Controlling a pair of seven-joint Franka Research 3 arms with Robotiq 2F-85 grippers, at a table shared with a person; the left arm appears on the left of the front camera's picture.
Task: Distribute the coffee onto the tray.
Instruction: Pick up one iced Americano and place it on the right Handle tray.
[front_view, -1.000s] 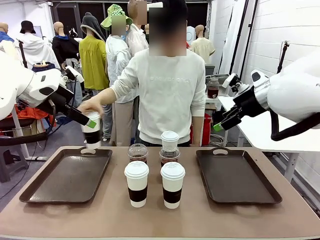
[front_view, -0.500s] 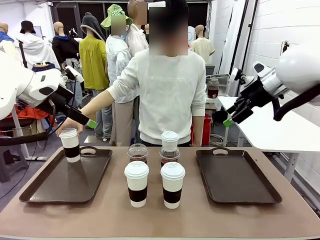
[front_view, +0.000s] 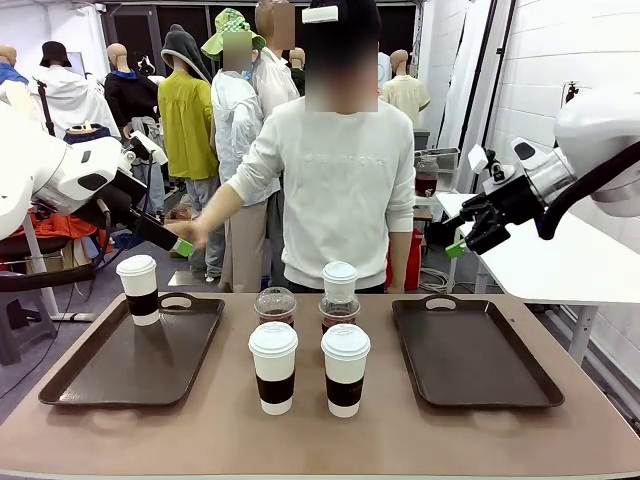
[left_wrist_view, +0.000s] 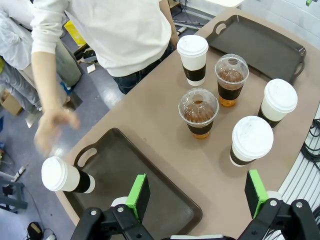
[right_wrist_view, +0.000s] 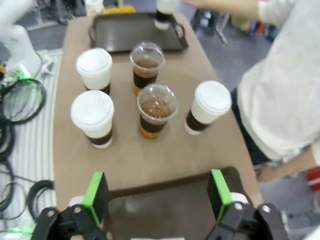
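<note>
hand (front_view: 187, 236) withdrawn, cup (front_view: 138, 289) on left tray (front_view: 120, 365)

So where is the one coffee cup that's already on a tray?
In the front view, the white paper cup stands upright in the far left corner of the left tray, beside its handle, with the person's hand up and to the right of it.

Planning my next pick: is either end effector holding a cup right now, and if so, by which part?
Nothing is held. The left end effector and the right end effector are both open, with nothing between their pads.
</note>
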